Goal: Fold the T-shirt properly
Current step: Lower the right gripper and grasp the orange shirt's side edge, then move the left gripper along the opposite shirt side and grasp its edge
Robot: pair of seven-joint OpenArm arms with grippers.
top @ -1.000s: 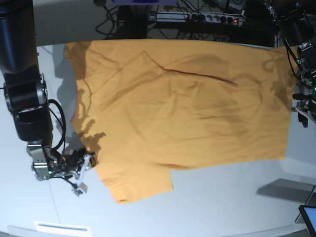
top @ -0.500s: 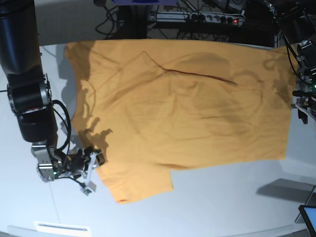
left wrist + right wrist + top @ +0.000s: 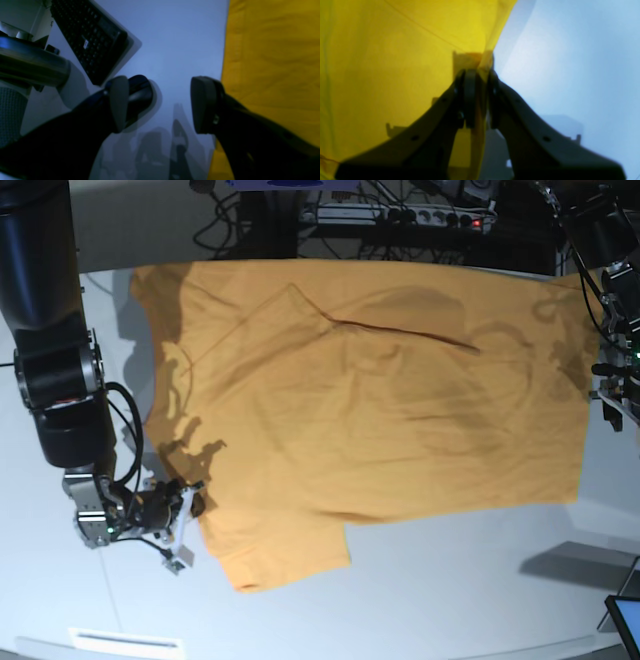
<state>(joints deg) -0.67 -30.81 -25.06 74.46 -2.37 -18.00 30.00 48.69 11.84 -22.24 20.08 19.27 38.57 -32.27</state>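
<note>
Pale grey tabletop fills most of the base view, with a strip of cables and electronics along the top edge. Spread flat across the middle of the frame lies the T-shirt, orange-yellow, its one sleeve pointing toward the lower centre. At the lower left the right gripper sits at the shirt's edge, just beside that sleeve, under a dark arm that comes down the left side. The left arm shows only partly at the right edge.

Seen from the left wrist, the left gripper hangs over bare table with its jaws standing wide apart and nothing between them. The T-shirt's hem runs down the right side of the frame, passing just behind the right-hand finger. A black keyboard lies at the upper left.

From the right wrist, the right gripper has its jaws drawn narrow, pinching the edge of the yellow fabric, which fills the left half of the frame; table shows at the right.
</note>
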